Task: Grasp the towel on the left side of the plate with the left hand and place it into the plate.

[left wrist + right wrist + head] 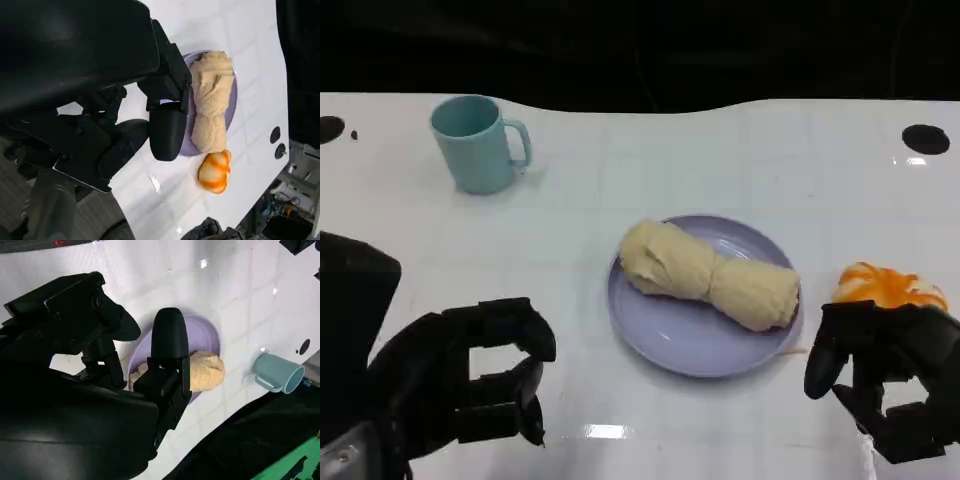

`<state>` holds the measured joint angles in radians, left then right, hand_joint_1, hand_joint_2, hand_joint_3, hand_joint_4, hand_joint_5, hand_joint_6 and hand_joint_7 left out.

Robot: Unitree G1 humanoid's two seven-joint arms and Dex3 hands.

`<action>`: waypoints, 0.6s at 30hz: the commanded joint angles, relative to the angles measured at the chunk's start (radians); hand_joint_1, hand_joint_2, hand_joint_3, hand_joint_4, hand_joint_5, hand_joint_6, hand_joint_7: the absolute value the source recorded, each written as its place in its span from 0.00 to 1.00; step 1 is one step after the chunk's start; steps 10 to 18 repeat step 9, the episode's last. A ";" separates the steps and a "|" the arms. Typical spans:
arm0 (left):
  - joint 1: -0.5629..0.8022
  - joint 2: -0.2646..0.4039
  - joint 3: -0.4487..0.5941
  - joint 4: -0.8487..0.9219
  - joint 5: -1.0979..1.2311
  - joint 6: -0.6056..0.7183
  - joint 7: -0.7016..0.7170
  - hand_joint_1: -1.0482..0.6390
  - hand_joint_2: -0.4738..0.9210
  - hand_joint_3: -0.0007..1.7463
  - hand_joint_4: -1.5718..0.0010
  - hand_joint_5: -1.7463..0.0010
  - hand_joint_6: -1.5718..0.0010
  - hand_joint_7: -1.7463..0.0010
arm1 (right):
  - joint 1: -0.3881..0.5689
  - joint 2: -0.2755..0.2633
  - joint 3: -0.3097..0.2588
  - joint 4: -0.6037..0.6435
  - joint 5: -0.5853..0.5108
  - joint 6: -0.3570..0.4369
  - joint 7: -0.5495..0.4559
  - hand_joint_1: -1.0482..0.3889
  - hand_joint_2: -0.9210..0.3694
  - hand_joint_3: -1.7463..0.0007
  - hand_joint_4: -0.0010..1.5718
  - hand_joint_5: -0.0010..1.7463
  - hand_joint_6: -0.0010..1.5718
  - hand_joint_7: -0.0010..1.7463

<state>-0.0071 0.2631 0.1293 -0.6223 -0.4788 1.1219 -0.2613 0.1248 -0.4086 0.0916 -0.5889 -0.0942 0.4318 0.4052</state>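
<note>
Both hands empty, left hand (470,385) fingers closed, towel (708,274) lying in plate (670,335)

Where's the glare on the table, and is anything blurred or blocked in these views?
Head view: glare patches on the white table near the bottom edge and by the black hole at far right; towel and plate sharp. Left wrist view: left hand looms dark and soft, covering part of the plate. Right wrist view: small highlights on the table, right hand hiding much of the towel.
</note>
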 commanded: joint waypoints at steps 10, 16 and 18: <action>-0.011 0.041 -0.007 0.026 -0.001 -0.009 -0.001 0.58 0.75 0.71 0.47 0.00 0.56 0.04 | -0.003 -0.005 -0.023 -0.025 0.002 0.051 -0.022 0.77 0.29 0.35 0.46 1.00 0.45 0.82; -0.011 0.041 -0.007 0.026 -0.001 -0.009 -0.001 0.58 0.75 0.71 0.47 0.00 0.56 0.04 | -0.003 -0.005 -0.023 -0.025 0.002 0.051 -0.022 0.77 0.29 0.35 0.46 1.00 0.45 0.82; -0.011 0.041 -0.007 0.026 -0.001 -0.009 -0.001 0.58 0.75 0.71 0.47 0.00 0.56 0.04 | -0.003 -0.005 -0.023 -0.025 0.002 0.051 -0.022 0.77 0.29 0.35 0.46 1.00 0.45 0.82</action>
